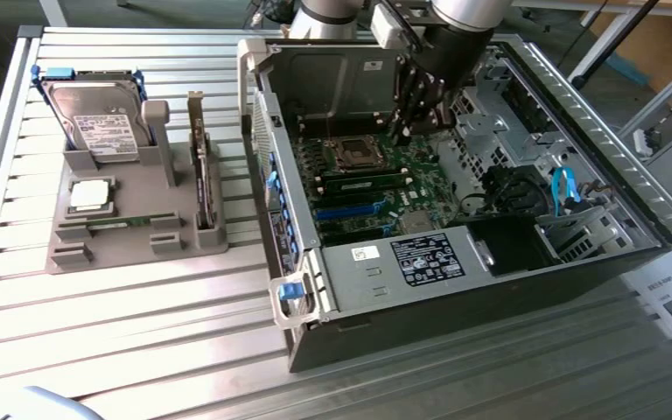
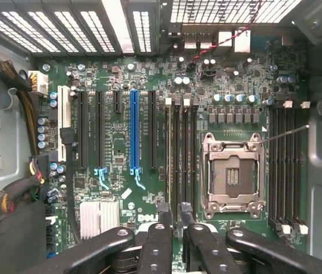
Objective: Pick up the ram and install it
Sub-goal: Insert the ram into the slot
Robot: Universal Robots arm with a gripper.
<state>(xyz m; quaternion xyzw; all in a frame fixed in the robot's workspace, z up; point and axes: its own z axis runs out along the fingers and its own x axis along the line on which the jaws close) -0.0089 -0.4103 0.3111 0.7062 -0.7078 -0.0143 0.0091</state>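
Nearest the exterior camera, a slatted aluminium table (image 1: 137,350) carries a grey moulded plastic holder (image 1: 126,242), at 9 o'clock from the open black computer case (image 1: 430,337). In the slot behind the holder's empty near one lies a thin, narrow green strip, which I take to be another ram (image 1: 118,221) stick, though it is too slim to be certain. Just behind it sits a square silver CPU chip (image 1: 88,194). Farther back a silver hard drive (image 1: 97,118) stands in blue rails. A tall green expansion card (image 1: 204,188) stands on edge at 3 o'clock from the chip.

Inside the case, the green motherboard (image 1: 371,206) lies exposed with its empty metal-framed CPU socket (image 1: 353,157). The black multi-link gripper (image 1: 412,129) hangs over the board at about 2 o'clock from that socket, well apart from the holder.

From the wrist, the gripper (image 2: 175,212) hovers above the long black memory slots (image 2: 181,160) beside the socket (image 2: 232,171). Its black fingers (image 2: 155,245) stand partly apart with a narrow gap that holds nothing.

As I judge it, the pick-up is done. The stick is released and seated in a memory slot beside the socket.
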